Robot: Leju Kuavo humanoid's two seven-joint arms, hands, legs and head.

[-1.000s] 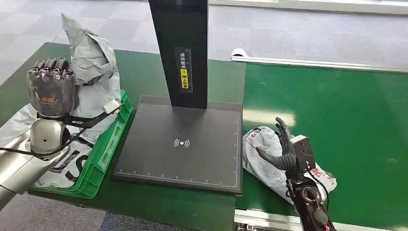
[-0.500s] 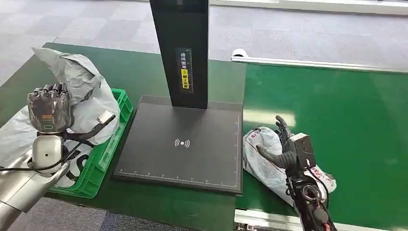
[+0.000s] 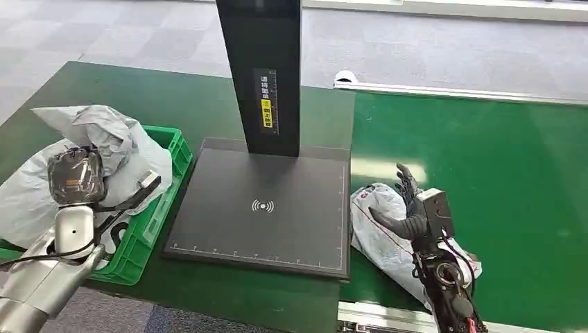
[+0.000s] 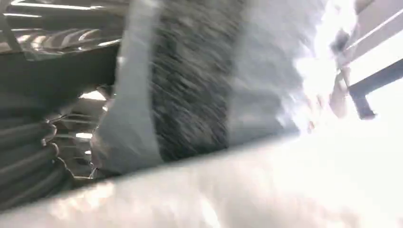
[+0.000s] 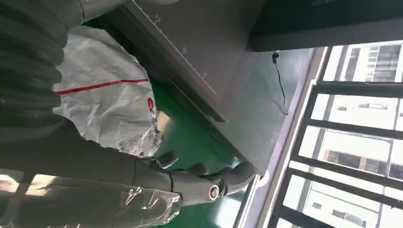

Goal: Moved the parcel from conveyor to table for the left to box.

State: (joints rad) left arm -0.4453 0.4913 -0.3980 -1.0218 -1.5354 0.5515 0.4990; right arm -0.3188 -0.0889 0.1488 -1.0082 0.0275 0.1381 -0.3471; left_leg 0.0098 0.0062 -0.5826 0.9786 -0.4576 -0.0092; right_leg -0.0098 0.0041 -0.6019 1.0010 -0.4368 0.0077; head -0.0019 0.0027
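Grey plastic of a bagged parcel is held by the left hand over the green crate; boxing is judged to be in hand. A white parcel lies on the conveyor, with the right hand spread around it, not yet closed. A firm grasp and a carry to the scanner plate are called for. Left fingers are hidden; the left wrist view is blurred.

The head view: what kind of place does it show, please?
Probably a parcel-sorting station in a warehouse or test hall: a green conveyor belt carrying a white parcel, a black scanning platform, and a green crate holding grey mail bags.
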